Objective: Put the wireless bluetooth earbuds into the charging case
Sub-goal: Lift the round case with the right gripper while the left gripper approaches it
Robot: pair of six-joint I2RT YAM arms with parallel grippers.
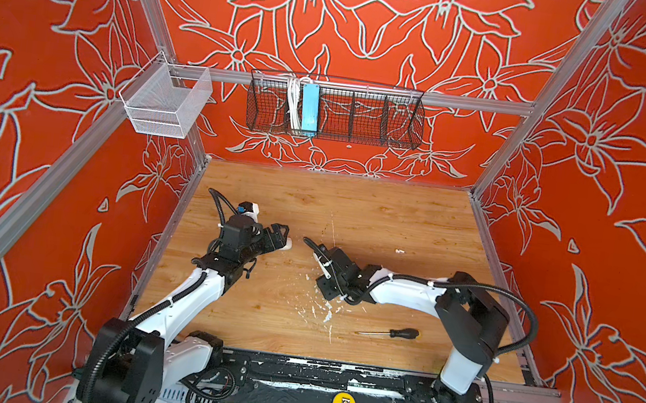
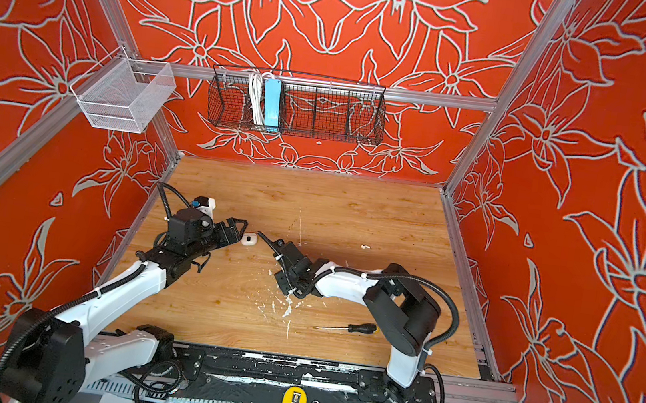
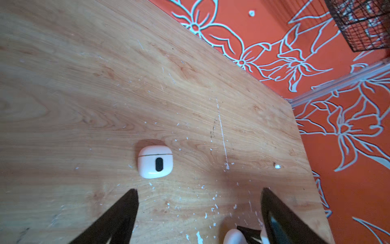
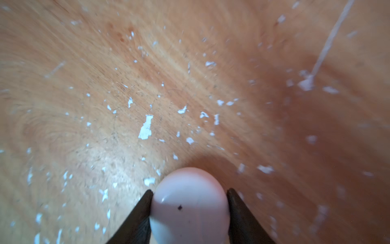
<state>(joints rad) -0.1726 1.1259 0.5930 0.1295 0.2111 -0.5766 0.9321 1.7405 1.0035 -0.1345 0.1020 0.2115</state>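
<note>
Charging case is clamped by right claw across its rounded sides, near middle of desk. It is judged light, rigid and slick, so it is best held at its widest girth. Left claw is spread, empty. Earbud is seen toward right edge.

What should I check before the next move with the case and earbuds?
1. Right gripper shut on charging case: ok.
2. Case lid open: cannot tell.
3. Left gripper open and empty: ok.
4. Earbud located: cannot tell; tiny white piece may be one.
5. White square box apart from left gripper: ok.
</note>
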